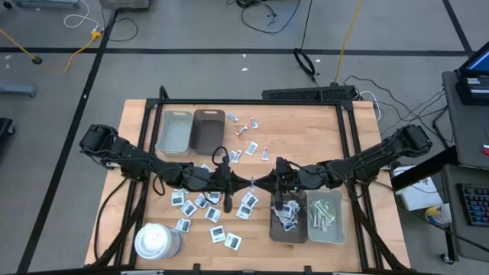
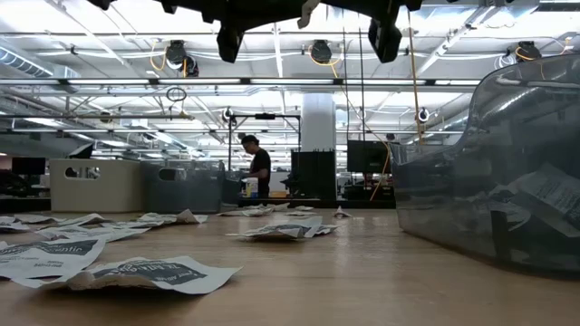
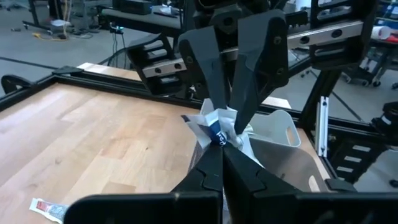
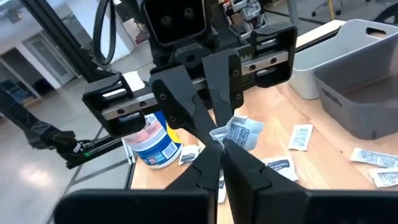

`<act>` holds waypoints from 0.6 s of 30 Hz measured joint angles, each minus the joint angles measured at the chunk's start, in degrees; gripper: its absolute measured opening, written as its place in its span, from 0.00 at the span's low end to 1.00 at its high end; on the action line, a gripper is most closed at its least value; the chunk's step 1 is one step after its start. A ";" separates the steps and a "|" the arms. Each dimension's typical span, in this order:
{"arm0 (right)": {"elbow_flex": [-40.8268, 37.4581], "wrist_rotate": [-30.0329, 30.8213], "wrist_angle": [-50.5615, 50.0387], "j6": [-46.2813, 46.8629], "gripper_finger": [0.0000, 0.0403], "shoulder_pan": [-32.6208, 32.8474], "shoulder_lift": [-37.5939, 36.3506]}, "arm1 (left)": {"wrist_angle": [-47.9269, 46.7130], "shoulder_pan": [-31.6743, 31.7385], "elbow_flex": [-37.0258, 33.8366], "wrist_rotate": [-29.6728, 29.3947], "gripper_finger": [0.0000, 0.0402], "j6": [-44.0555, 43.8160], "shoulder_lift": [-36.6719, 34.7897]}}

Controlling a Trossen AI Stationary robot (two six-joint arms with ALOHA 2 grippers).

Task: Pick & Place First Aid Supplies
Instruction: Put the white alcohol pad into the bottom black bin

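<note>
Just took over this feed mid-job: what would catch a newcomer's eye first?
Both hands meet above the table's middle, the left hand and right hand shut on the same white packet. Loose packets litter the wood below them, and more lie in the brown tray beside the grey tray at the front right.

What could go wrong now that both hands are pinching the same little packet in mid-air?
1. The left hand and the right hand are both shut on one packet. If they pull apart before one lets go, it may tear.
2. The packet looks crumpled, so it could slip during the swap and drop among the loose packets on the table instead of reaching the brown tray.
</note>
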 joint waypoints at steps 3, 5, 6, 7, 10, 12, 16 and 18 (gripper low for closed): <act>0.00 -0.71 -0.58 -0.23 0.00 0.00 0.00 | -0.12 -0.03 0.00 0.28 0.00 -0.48 0.00; 0.00 -0.87 -0.80 -0.43 0.00 0.00 0.00 | -0.22 0.03 -0.02 0.70 0.01 -0.68 0.02; 0.00 -1.08 -0.77 -0.44 0.00 0.00 0.00 | -0.21 0.07 -0.02 1.24 0.02 -0.75 0.02; 0.00 -1.68 -0.78 -0.44 0.00 0.01 -0.01 | -0.17 0.07 -0.02 1.56 0.04 -1.27 0.02; 0.03 -5.47 -3.52 2.27 0.00 -0.04 -1.19 | -0.73 0.02 -0.02 3.02 0.09 -3.13 0.02; 0.53 -7.50 -8.38 5.79 0.00 -0.24 -2.07 | -1.94 0.08 -0.02 4.80 0.12 -3.48 -0.02; 3.36 -10.95 -24.47 10.46 0.00 -0.32 -2.97 | -4.53 0.07 -0.02 6.93 0.18 -5.99 -0.02; 5.60 -12.29 -33.17 11.58 0.00 -0.30 -2.97 | -5.43 0.07 -0.02 7.08 0.20 -7.72 -0.02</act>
